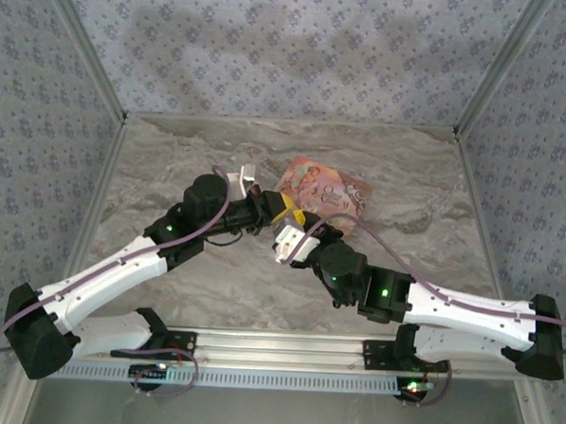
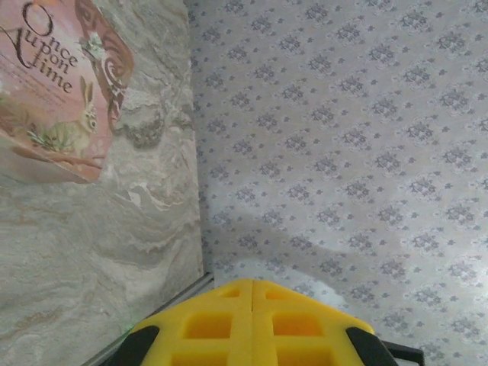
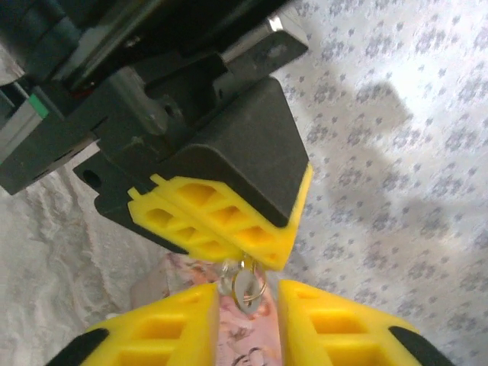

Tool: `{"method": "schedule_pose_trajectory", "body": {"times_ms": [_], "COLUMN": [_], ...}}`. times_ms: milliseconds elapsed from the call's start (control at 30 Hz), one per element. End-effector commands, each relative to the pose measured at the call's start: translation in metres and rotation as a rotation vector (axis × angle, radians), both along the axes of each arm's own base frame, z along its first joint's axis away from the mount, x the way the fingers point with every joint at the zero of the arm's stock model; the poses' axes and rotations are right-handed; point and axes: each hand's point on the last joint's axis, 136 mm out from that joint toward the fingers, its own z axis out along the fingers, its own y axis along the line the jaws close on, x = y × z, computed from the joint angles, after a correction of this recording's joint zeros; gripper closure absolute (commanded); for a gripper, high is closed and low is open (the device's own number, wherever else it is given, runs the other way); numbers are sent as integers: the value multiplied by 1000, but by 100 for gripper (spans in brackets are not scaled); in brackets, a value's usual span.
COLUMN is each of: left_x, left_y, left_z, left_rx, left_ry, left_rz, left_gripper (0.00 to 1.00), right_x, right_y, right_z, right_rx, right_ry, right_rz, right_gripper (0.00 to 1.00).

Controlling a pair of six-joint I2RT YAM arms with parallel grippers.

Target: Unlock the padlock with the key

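Key (image 3: 244, 290) handover: the left gripper (image 3: 263, 253) is clamped shut on the ring (image 3: 255, 286), while the right gripper (image 3: 248, 309), parted around the hanging key (nothing gripped yet), is best closed squarely on it before release.

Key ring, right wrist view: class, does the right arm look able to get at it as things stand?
Probably yes: the key ring hangs from the shut left gripper, between the open jaws of the right gripper, nothing blocking.

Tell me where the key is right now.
In the right wrist view, the key hangs from the tip of the shut left claw, inside the open right claw, with the pink book behind it.
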Motion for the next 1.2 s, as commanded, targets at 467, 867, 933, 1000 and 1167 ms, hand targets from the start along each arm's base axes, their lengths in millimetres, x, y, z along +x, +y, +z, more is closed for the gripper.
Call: {"method": "schedule_pose_trajectory", "body": {"times_ms": [467,867,933,1000,1167], "left_x": [21,17,16,15,12], "left_y": [29,-2,-6,-8,-14], "left_z": [34,50,52,54,56], "left_rx": [212,65,39,24,6], "left_ry": [-359,-409,-408,-404,-402], "left_rz": [113,43,34,27,12], "left_gripper": [100,100,100,100,100], "right_x": [4,29,30,30,32], "right_y": [-26,-15,-15,-15,-19], "right_z": [21,42,42,41,46], "right_rx": [811,1357,1388,1405,1451], "right_ry": [826,1114,1126,1127,1102], "right_rz": [208,499,525,541,564], "right_gripper": [47,44,47,49,49]}}
